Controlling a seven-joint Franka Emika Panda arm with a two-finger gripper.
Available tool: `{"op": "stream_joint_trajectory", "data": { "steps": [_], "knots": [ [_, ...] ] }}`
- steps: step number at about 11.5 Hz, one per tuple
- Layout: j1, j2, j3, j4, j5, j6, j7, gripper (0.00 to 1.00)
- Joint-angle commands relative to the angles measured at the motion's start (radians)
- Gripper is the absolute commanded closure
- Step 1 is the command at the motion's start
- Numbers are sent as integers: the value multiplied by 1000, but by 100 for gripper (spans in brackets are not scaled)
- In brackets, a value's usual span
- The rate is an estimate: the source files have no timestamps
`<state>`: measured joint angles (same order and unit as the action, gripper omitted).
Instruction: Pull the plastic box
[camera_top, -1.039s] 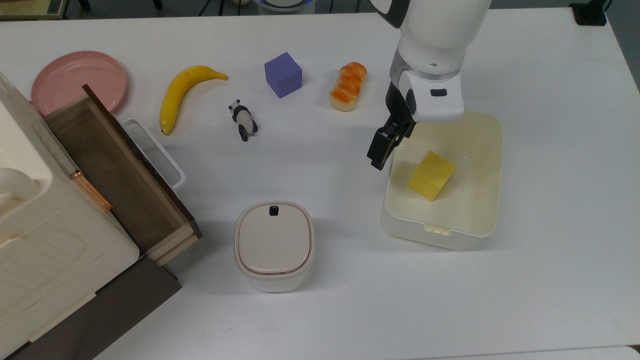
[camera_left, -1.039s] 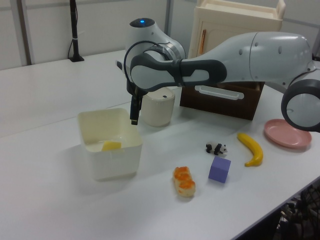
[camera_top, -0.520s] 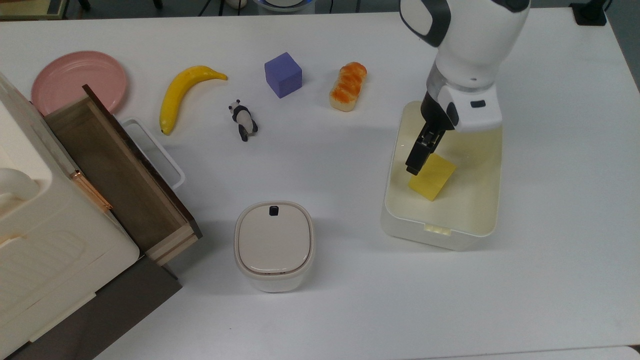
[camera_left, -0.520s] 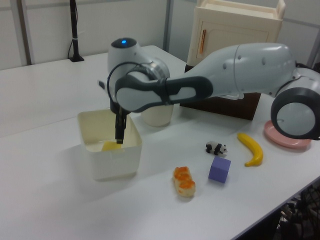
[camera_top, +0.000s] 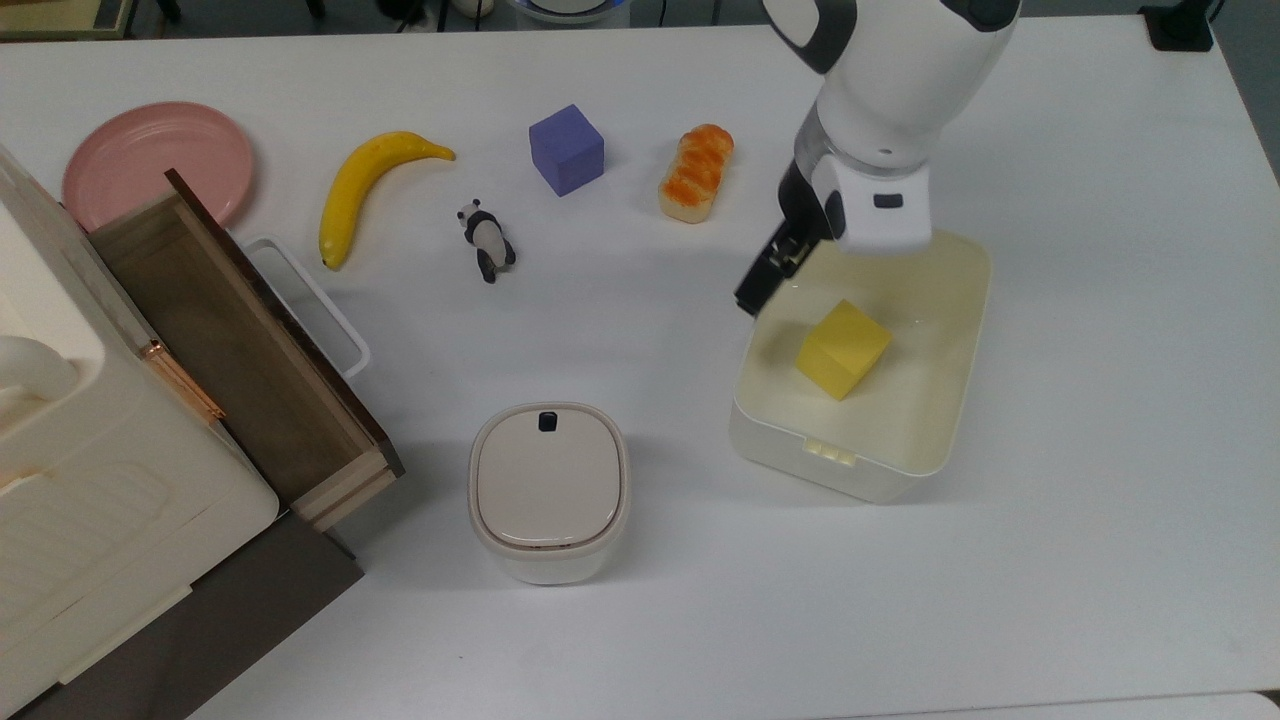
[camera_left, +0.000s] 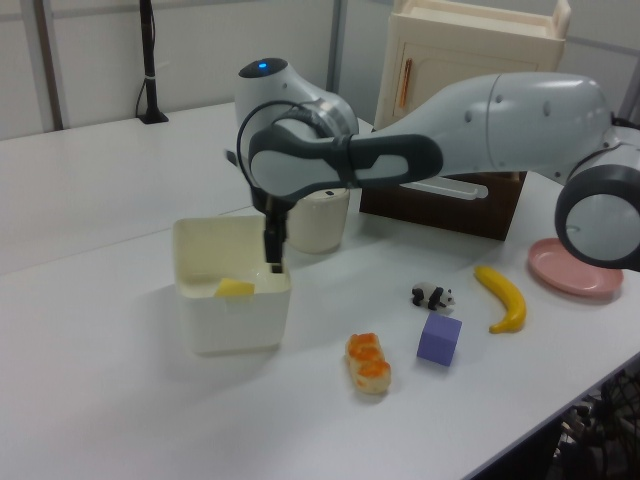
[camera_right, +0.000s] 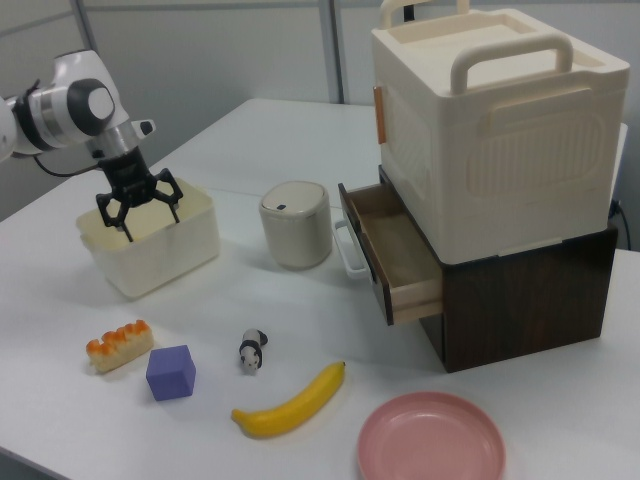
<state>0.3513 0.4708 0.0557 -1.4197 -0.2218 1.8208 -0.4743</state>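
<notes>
A wide white tabletop fills most of the top view, evenly lit, with soft shadows. Grey floor shows along the upper edge of that frame. In the left view, pale wall panels with grey upright strips stand across the upper left, and a black stand rises at the tabletop's far edge. In the right view, similar grey panels cross the upper frame.

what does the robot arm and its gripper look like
The arm is made of glossy white rounded shells with dark grey bands at the joints. A small blue light glows on top of one joint housing. The white wrist block carries a small dark oval button, above a silver ring. The gripper is black, with thin black fingers and open linkage bars.
</notes>
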Motion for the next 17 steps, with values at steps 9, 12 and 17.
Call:
{"op": "stream_joint_trajectory", "data": {
  "steps": [9, 12, 17],
  "knots": [
    [21, -127, 1, -59, 47, -141, 301, 0],
    [-38, -178, -4, -54, 47, -143, 406, 0],
    [-335, -264, -4, -56, 134, -152, 562, 0]
  ]
}}
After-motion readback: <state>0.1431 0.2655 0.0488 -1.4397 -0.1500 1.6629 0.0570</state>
